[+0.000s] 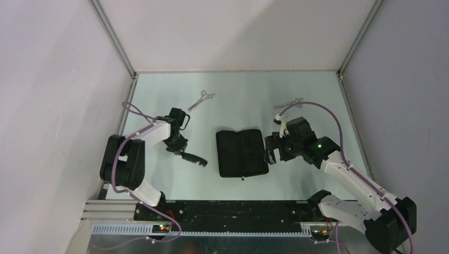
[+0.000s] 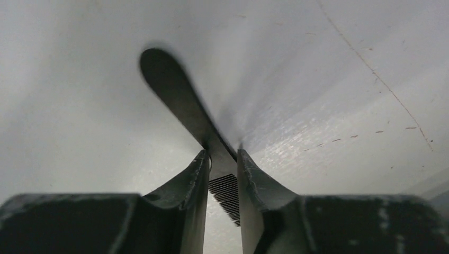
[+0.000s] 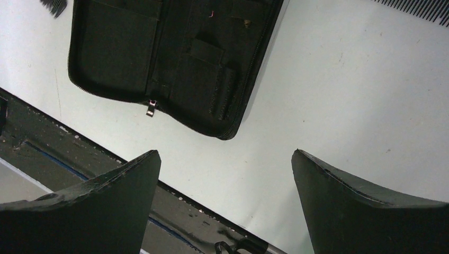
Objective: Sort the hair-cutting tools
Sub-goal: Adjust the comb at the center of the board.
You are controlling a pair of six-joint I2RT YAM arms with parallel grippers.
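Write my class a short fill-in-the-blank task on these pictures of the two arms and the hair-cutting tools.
1. Of the left pincer and the right pincer, the one gripping the handled comb is the ____ one.
2. The right pincer holds nothing, and its jaws stand ____.
3. Counting the left scissors and the right scissors, the silver pairs lying on the table number ____.

Missing words: left; open; two.

your left jaws grip the handled comb [image 1: 195,158] left of the open black case [image 1: 241,153] — right jaws sit at its right edge, two pairs of scissors [image 1: 201,99] farther back on the tabletop [image 1: 243,100].
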